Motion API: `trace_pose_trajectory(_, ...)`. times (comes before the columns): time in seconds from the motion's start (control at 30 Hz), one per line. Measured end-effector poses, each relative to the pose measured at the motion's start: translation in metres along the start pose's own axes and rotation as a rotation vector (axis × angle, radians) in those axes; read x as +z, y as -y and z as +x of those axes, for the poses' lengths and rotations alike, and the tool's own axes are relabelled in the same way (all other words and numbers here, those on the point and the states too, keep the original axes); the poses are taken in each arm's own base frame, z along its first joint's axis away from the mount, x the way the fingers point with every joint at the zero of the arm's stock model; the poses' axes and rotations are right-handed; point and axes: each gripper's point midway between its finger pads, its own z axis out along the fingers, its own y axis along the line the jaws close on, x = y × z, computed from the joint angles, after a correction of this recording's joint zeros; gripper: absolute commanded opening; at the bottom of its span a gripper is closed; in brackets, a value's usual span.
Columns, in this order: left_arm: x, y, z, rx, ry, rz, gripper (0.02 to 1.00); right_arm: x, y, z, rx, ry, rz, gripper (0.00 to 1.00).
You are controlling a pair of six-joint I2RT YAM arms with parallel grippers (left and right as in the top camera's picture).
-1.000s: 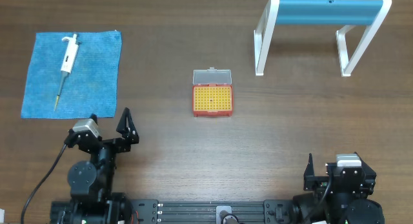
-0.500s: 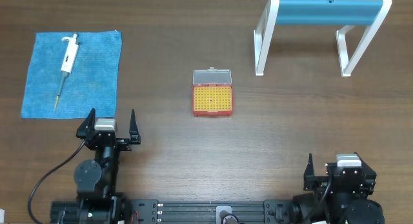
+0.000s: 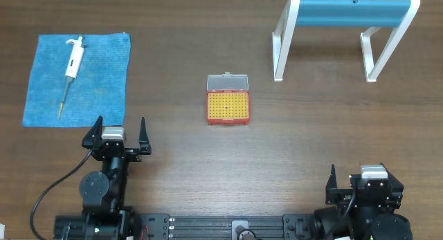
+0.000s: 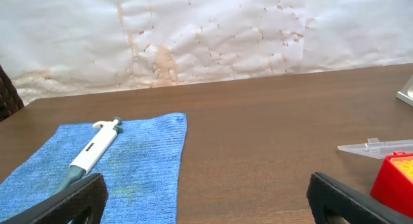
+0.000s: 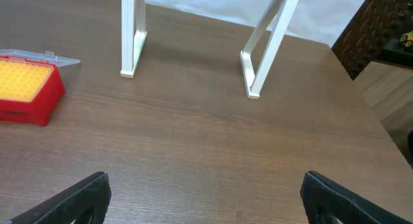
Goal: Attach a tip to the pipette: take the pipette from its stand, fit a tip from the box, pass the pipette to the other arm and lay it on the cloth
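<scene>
Since a second ago, your left gripper (image 3: 120,125) has rolled level from a sideways tilt, still facing up the frame. It sits at the lower left of the top view, just below the bottom edge of the cloth (image 3: 104,81), and it has not shifted in the last half second. Its jaws are spread wide and hold nothing.

Your right gripper (image 5: 206,204) has kept its place at the lower right, folded close to its base, with its jaws also wide apart and empty.

Nothing on the table has changed. The pipette (image 3: 73,59) lies on the blue cloth in the upper left of the frame, its white head toward the top edge and its thin pale tip pointing down and slightly left. The red tip box (image 3: 227,107) stands at the centre, its clear lid open toward the top. The white-legged stand (image 3: 346,12) with its blue bar stays at the upper right, well apart from both grippers.
</scene>
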Motion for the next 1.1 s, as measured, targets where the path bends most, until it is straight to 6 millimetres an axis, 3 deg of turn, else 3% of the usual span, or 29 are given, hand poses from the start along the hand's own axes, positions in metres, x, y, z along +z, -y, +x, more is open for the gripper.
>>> trace_pose_trajectory(0.07,0.000,0.000,0.000,0.000,0.000,0.000,0.996,0.000,0.000,-0.007,0.005,0.027,-0.002,0.952)
trace_pose_trajectory(0.17,0.000,0.000,0.000,0.000,0.001,0.001,0.998,0.008,0.004,-0.072,0.076,0.314,0.023,0.952)
trace_pose_trajectory(0.23,0.000,0.000,-0.001,0.000,0.005,0.001,0.996,0.029,0.007,-0.098,0.102,0.489,0.060,0.952)
trace_pose_trajectory(0.27,0.000,0.001,0.000,0.000,0.002,0.003,0.998,0.049,0.005,-0.096,0.100,0.539,0.067,0.952)
trace_pose_trajectory(0.37,0.000,0.001,0.000,0.003,0.004,0.003,0.998,0.096,-0.010,-0.062,0.076,0.574,0.028,0.952)
trace_pose_trajectory(0.6,0.000,0.001,0.000,0.003,0.003,0.004,0.996,0.134,-0.030,-0.001,0.078,0.379,-0.035,0.952)
trace_pose_trajectory(0.67,0.000,0.001,0.000,0.003,0.003,0.004,0.998,0.137,-0.032,0.007,0.080,0.345,-0.042,0.952)
trace_pose_trajectory(1.1,0.000,0.001,0.000,0.003,0.004,0.003,0.998,0.137,-0.032,0.007,0.080,0.345,-0.042,0.952)
